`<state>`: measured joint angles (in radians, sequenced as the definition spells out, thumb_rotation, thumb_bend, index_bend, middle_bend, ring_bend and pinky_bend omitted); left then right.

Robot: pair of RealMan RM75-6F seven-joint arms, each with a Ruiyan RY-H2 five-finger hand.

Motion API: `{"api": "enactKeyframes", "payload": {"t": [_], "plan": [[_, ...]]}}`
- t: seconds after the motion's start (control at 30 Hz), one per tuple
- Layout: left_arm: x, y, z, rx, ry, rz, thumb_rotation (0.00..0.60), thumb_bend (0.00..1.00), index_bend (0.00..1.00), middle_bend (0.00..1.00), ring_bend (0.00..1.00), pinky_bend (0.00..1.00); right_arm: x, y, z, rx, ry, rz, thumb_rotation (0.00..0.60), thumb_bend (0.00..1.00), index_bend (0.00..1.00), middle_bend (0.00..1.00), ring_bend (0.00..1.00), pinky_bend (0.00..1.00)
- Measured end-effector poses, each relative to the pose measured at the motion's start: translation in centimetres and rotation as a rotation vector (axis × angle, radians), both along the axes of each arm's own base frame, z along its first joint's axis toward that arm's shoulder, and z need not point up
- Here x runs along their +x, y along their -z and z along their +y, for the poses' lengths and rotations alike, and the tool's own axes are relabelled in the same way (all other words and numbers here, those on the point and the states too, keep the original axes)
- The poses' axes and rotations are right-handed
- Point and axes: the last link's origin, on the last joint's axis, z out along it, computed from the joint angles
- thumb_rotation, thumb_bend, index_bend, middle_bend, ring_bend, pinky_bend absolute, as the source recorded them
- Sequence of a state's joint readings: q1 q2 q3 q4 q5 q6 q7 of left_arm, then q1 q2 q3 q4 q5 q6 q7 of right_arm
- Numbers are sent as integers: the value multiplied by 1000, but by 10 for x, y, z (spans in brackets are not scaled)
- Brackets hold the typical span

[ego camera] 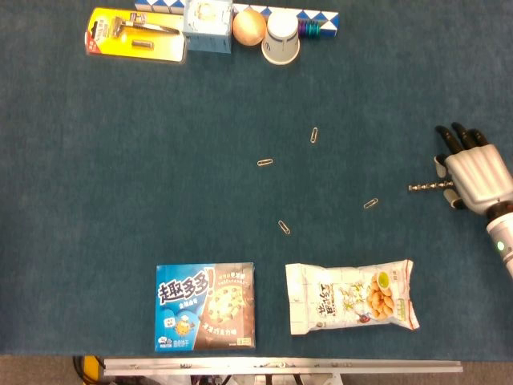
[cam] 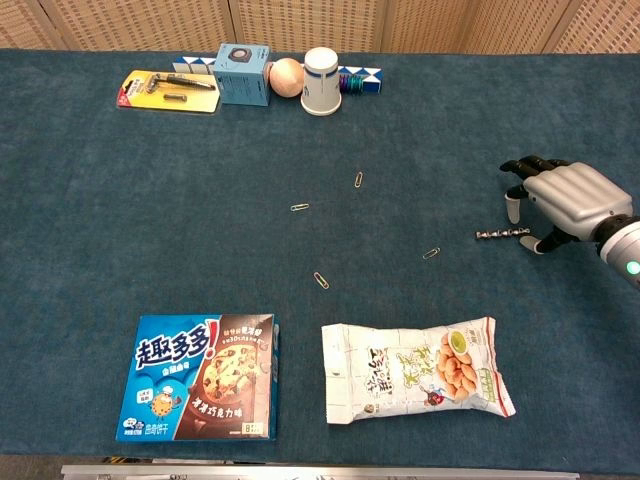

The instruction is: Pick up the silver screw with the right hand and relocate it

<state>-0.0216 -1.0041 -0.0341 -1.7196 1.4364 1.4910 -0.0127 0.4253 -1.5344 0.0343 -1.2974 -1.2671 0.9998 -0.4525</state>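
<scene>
Reaching from the tabletop's (ego camera: pixel 120 200) right edge, our right hand (ego camera: pixel 473 172) is open beside the silver screw's (ego camera: pixel 425 188) end; it does not grip it yet. Next we judge: secure, lift, relocate.

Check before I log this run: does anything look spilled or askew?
Four small metal paper clips lie scattered loose on the blue cloth table, as if spilled. Nothing else stands out.
</scene>
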Motion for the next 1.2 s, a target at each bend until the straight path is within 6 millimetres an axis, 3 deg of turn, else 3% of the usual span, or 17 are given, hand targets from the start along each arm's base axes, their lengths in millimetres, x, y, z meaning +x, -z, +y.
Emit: {"api": "enactKeyframes", "payload": {"t": [0.83, 1.2], "plan": [[0, -1, 0, -2, 0, -4, 600, 0, 520, 433, 462, 597, 2, 6, -3, 20, 21, 17, 600, 282, 528, 94, 0, 148], [0, -1, 0, -1, -3, -4, 600, 0, 520, 433, 462, 597, 4, 6, -3, 17, 23, 10, 600, 293, 628, 117, 0, 148]]}}
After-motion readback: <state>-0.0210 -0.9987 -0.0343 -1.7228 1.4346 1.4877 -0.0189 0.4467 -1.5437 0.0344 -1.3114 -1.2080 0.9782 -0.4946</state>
